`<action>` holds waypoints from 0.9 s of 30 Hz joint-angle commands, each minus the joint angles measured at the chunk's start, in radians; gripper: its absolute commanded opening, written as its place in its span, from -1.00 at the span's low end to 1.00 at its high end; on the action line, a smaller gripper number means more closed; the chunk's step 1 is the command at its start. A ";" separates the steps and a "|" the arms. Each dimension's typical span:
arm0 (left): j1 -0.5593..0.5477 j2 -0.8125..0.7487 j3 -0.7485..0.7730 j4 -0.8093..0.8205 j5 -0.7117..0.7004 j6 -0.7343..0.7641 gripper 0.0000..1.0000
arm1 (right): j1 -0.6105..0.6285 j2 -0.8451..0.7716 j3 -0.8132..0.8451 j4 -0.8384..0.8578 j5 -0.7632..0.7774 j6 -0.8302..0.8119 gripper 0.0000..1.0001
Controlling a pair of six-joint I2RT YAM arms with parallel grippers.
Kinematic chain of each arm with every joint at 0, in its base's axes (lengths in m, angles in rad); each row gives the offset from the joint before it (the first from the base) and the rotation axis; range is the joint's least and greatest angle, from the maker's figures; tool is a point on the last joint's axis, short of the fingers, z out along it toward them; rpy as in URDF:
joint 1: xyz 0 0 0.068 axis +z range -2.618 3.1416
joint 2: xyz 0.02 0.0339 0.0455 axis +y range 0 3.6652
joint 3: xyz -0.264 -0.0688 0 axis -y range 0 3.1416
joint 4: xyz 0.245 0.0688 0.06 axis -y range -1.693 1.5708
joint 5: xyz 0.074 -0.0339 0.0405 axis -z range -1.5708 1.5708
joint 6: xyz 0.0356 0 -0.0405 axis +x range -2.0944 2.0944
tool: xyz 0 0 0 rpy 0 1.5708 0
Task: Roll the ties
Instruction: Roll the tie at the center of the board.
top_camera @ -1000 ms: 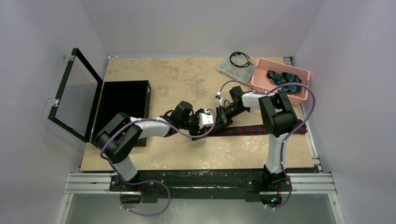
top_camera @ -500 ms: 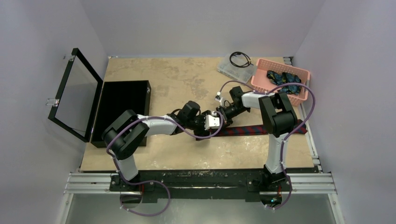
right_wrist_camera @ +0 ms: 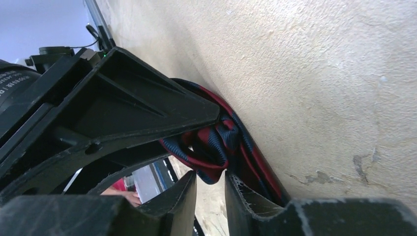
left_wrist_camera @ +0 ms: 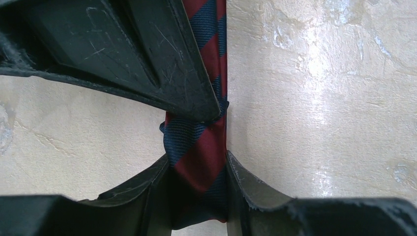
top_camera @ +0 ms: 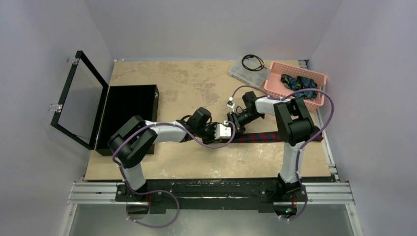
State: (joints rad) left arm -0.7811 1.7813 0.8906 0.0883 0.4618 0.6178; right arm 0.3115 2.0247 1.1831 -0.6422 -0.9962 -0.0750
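Left tool (left_wrist_camera: 197, 160) is pinching shut on the tie (top_camera: 275, 136), which is lying from the worktop (top_camera: 162, 78) middle to its right edge, while right tool (right_wrist_camera: 210, 176) is gaping slightly at the rolled end, holding nothing firmly, so the loose coil is risking springing open.

The only marking is small white print on a black round part (right_wrist_camera: 14, 82) at the left edge of the right wrist view, too blurred to read.
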 commanded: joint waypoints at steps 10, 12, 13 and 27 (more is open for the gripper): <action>0.002 -0.012 -0.022 -0.042 -0.024 0.043 -0.27 | 0.002 -0.070 -0.042 0.168 -0.081 0.139 -0.39; 0.001 -0.011 -0.022 -0.043 -0.019 0.045 -0.26 | 0.004 -0.059 -0.039 0.172 -0.067 0.143 -0.60; 0.001 -0.012 -0.021 -0.043 -0.019 0.045 -0.26 | 0.005 -0.055 -0.036 0.170 -0.052 0.142 -0.76; 0.018 -0.095 -0.043 0.067 0.080 -0.113 0.63 | 0.004 -0.008 -0.030 0.126 0.132 0.048 -1.00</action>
State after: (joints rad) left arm -0.7509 1.7164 0.8261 0.1081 0.4877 0.5743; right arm 0.3122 1.9926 1.1473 -0.5220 -0.9237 0.0257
